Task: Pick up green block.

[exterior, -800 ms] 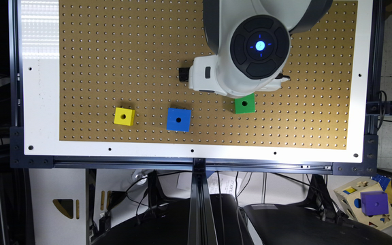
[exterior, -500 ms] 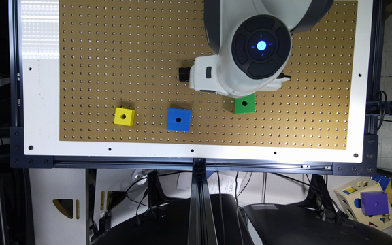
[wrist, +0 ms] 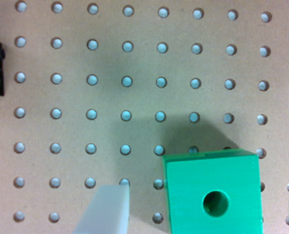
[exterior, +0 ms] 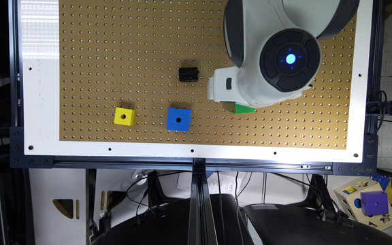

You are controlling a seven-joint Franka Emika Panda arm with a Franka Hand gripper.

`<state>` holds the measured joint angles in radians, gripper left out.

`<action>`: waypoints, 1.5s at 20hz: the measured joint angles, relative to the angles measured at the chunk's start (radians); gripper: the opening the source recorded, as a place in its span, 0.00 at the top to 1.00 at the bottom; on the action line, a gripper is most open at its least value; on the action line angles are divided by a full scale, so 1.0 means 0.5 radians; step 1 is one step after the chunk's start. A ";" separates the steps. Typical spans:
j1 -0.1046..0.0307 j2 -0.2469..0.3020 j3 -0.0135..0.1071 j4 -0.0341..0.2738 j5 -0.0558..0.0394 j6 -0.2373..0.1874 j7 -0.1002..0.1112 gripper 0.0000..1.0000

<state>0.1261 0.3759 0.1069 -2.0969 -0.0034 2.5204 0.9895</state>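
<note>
- Claw (wrist: 198, 207): the wrist view shows it spread wide, one pale fingertip (wrist: 108, 207) on one side of the green block (wrist: 212, 192) and the edge of the other finger on the far side. There is a clear gap on the side where the gap can be seen. It has hold of nothing.
- Green block: it rests on the pegboard surface (exterior: 114, 51), round hole facing up, between the open fingers. In the exterior view only a sliver of the green block (exterior: 244, 109) shows beneath the white arm head (exterior: 267, 64).
- Change: over the last second the arm head has shifted toward the near edge of the board. It now covers most of the block, where a moment ago the whole top face was exposed.
- Meaning: the claw has been brought over the target. Judged from this, alignment is nearly done; descent and closing remain.
- Count: one green block, one blue cube (exterior: 178, 119), one yellow cube (exterior: 124, 116), one small black part (exterior: 188, 74).
- Off the board: one purple cube (exterior: 373, 202) on a shape-sorter box (exterior: 352, 197).
</note>
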 joint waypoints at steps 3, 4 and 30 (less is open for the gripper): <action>-0.001 0.001 0.000 0.003 0.000 0.000 0.000 0.00; -0.001 0.001 0.000 0.003 0.000 0.000 0.000 0.00; 0.045 0.370 0.018 0.206 -0.003 0.144 0.027 0.00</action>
<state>0.1488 0.5611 0.1158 -1.9938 -0.0048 2.5926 1.0029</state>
